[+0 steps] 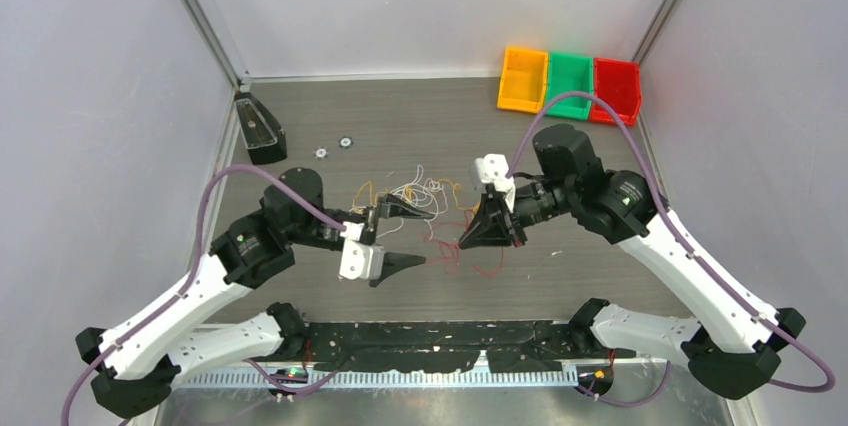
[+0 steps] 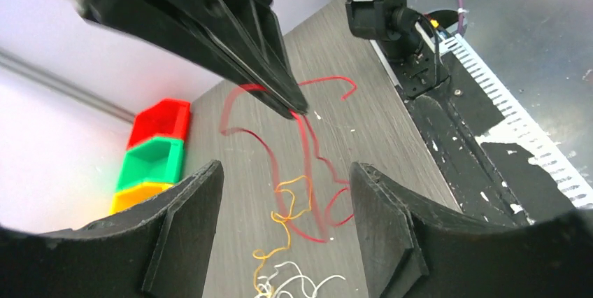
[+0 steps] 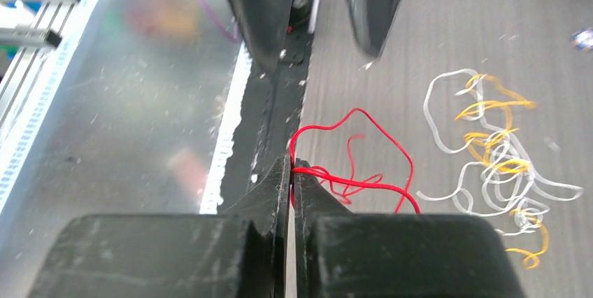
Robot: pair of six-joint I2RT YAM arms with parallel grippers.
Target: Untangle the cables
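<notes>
Grey wood tabletop [image 1: 464,146], right pincer [image 3: 291,165] pinching the red cable [image 3: 363,119] just on the arms' side of the white-yellow tangle [image 1: 420,191]; left pincer [image 1: 428,236] gapes wide, empty, nearer that tangle.

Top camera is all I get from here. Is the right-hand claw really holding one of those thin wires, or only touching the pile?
Observer: Holding. The right wrist view shows the right gripper shut on the red cable, pinched at its very tips.
Operator: And the left claw?
Observer: The left wrist view shows the left gripper open, with nothing between its fingers.
Operator: The pale wires?
Observer: Close up, the yellow-orange cable weaves through the white cables.
</notes>
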